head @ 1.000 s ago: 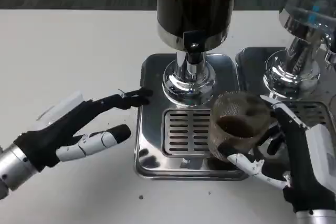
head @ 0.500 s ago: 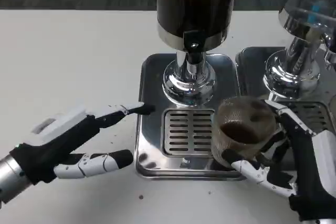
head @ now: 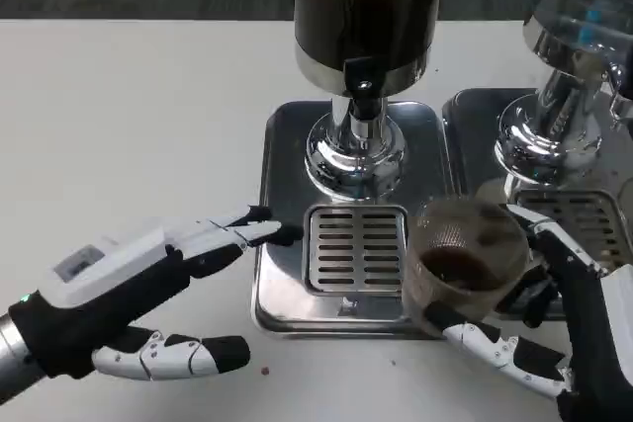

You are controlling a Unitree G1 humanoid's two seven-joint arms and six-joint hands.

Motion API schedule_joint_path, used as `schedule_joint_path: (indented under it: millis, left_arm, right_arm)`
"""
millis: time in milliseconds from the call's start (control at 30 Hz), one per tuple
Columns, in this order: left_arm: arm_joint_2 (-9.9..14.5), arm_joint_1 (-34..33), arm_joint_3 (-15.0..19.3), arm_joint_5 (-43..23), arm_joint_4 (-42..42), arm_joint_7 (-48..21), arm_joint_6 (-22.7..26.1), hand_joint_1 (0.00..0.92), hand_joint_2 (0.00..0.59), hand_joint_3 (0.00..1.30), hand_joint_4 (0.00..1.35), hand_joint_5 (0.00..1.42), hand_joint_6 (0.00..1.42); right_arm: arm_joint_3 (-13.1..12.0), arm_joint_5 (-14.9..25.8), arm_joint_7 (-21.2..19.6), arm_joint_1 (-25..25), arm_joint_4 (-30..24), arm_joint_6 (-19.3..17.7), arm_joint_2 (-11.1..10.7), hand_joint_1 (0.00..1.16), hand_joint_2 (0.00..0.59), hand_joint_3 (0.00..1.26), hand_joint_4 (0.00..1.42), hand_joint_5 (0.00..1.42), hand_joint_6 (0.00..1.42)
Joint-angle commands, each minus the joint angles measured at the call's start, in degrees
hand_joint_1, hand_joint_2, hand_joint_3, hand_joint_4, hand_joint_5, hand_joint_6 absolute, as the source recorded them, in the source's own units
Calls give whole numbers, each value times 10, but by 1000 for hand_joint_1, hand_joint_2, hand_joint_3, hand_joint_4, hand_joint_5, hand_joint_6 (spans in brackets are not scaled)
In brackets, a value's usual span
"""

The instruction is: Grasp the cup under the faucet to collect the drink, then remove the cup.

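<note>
Holding the clear plastic cup (head: pixel 463 256) around its wall, your right robot hand (head: pixel 554 333) carries liquid: squeeze lightly, keep it upright. Left robot hand (head: pixel 138 294) stays spread, empty.

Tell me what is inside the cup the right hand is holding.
The cup in the right hand holds a shallow pool of dark drink at its bottom. The ribbed wall blurs the rest, so the exact level is unclear.

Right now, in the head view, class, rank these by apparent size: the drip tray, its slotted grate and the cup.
1. drip tray, clearly largest.
2. cup; right hand holds the cup.
3. slotted grate.
</note>
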Motion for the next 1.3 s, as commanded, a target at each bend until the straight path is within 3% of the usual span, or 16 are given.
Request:
schedule_joint_path:
  millis: [33,533,1300]
  left_arm:
    - [16,17,-5,2,-18,9,-16,0,171,106,9,15,106]
    - [42,60,-11,-25,-66,8,-27,0,169,97,0,8,92]
    - [65,71,-7,-49,-80,6,-24,0,170,100,0,0,90]
  right_arm:
    - [-4,10,-2,7,-30,-21,-1,667,245,593,726,860,1113]
    - [-6,15,10,50,-69,-31,-1,667,245,600,735,877,1133]
    - [-14,19,22,68,-91,-39,3,667,245,616,745,888,1150]
